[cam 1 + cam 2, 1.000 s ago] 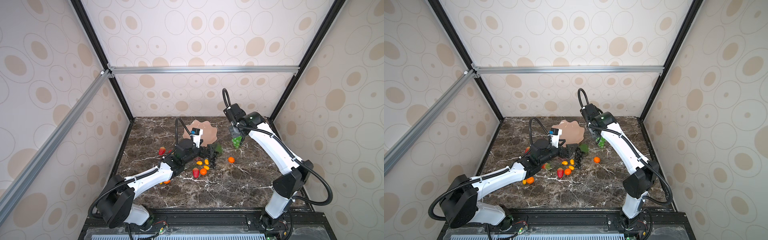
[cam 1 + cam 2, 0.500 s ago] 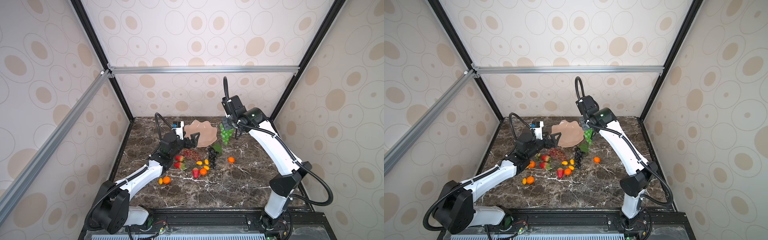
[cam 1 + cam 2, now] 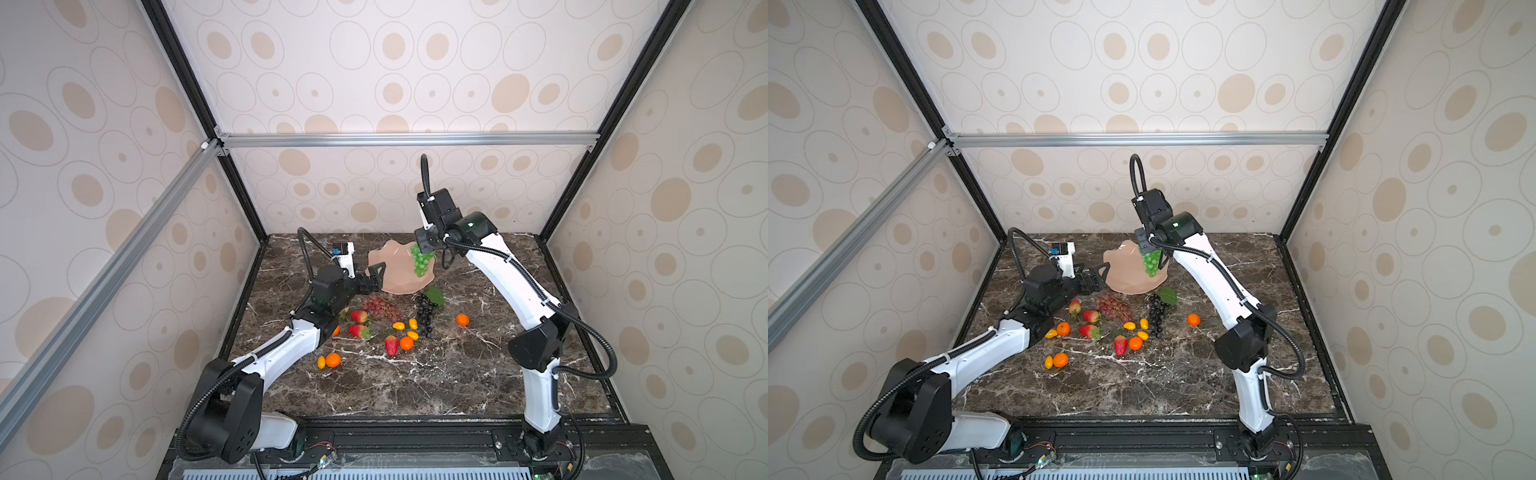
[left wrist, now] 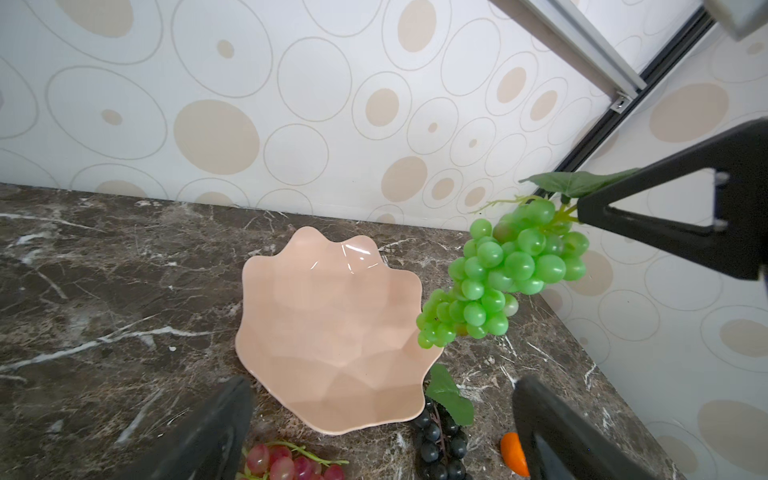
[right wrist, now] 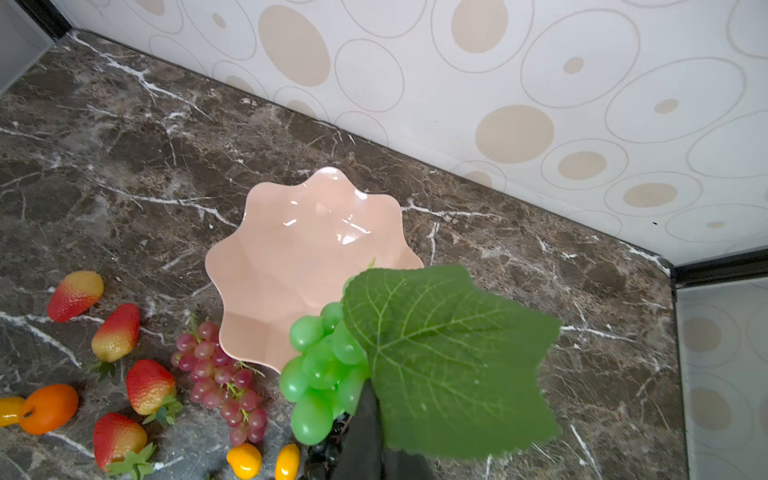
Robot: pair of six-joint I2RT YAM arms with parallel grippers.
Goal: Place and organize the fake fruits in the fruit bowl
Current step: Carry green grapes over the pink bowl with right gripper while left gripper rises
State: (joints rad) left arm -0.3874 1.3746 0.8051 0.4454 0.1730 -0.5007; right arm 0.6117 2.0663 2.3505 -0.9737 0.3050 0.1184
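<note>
White-shelled left arm (image 3: 286,349) and right arm (image 3: 503,274), bulky black joints (image 3: 536,347), ribbed black cables (image 3: 424,174)

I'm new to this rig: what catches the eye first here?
A green grape bunch dangles from the shut right gripper over the edge of the empty fruit bowl at the back. Before the bowl, strawberries, tangerines, red grapes and black grapes lie scattered on the marble table.

Bright even light, soft shadows, glare on fruit bowl (image 5: 299,257), warped wrist-view edges
</note>
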